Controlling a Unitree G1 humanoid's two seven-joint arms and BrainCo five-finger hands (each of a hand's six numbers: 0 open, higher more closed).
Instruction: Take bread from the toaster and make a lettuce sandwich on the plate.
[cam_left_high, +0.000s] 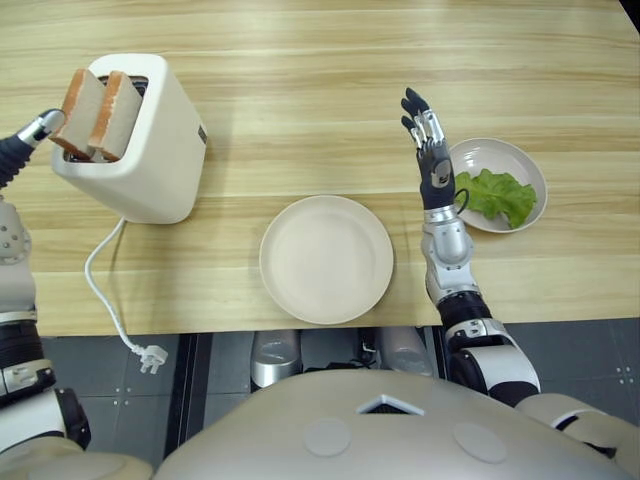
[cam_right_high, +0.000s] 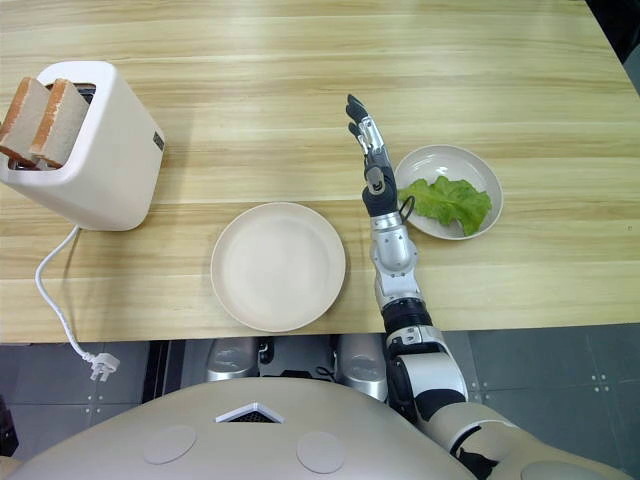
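Observation:
A white toaster stands at the table's left with two slices of bread sticking up out of its slots. My left hand is at the view's left edge, right beside the outer slice. An empty beige plate lies near the front edge in the middle. A green lettuce leaf rests in a small grey dish to the right. My right hand is held upright just left of that dish, fingers stretched out and holding nothing.
The toaster's white cable runs over the front edge of the table, and its plug hangs below. Bare wooden tabletop stretches across the back.

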